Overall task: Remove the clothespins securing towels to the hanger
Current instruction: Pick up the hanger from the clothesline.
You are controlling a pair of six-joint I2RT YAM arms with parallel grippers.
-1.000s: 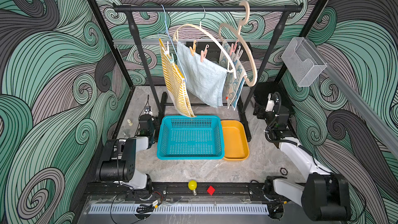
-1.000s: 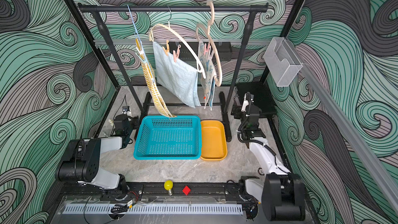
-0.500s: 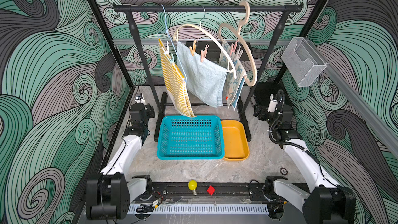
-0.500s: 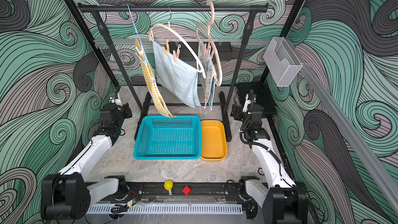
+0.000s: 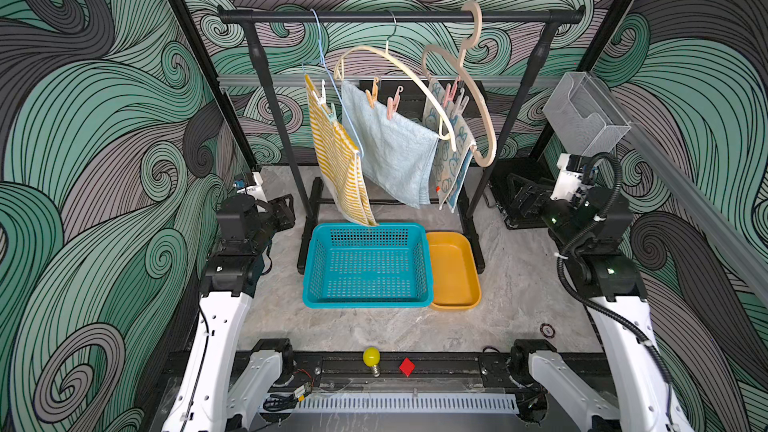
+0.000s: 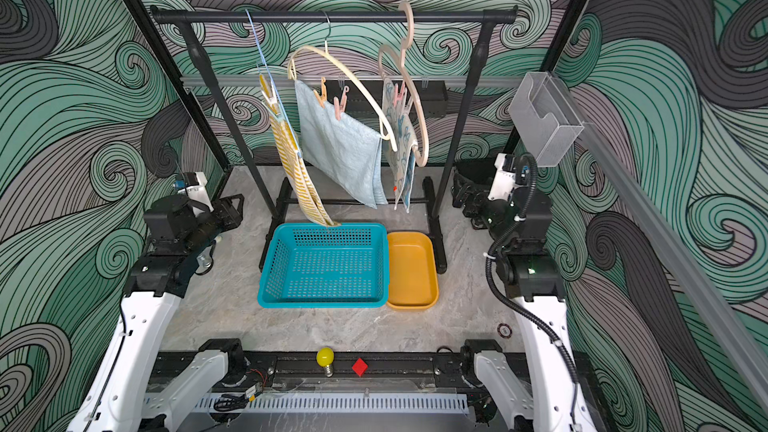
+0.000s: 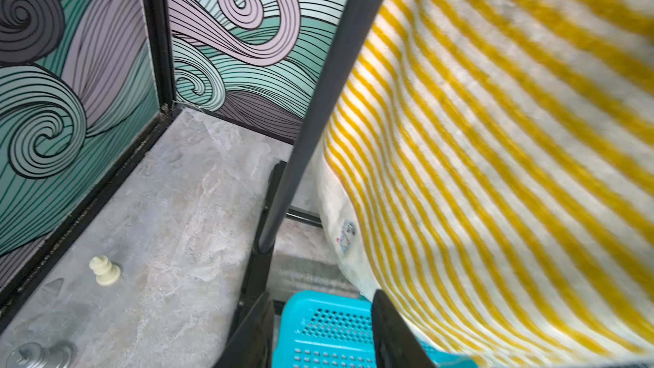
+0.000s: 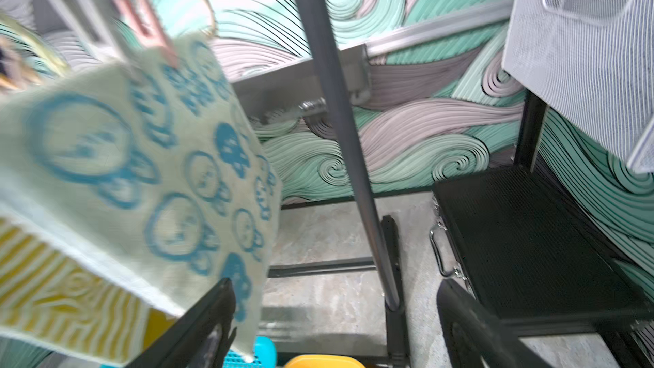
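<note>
Left wrist view: the left hand has its two black fingers moderately apart with nothing between them. The yellow-and-white striped terry towel hangs close by, above the teal perforated plastic basket. In a top view this hand sits low, left of the black metal clothes rail, well apart from every peg.

Three hangers hang on the rail, each carrying one towel pinned by two small plastic clothespins:
- A thin blue wire hanger holds the striped towel, pinned by a white clothespin and a mint clothespin.
- A cream hoop-shaped hanger holds the light-blue terry towel, pinned by an orange clothespin and a pink clothespin.
- A bear-shaped wooden hanger holds the pale towel printed with blue bunnies, pinned by a second pink clothespin and a pale clothespin.

That makes six pegs, all clipped on.

Below, one basket touches one orange plastic tray on the grey marbled tabletop. The right hand has its fingers spread wide and holds nothing.
</note>
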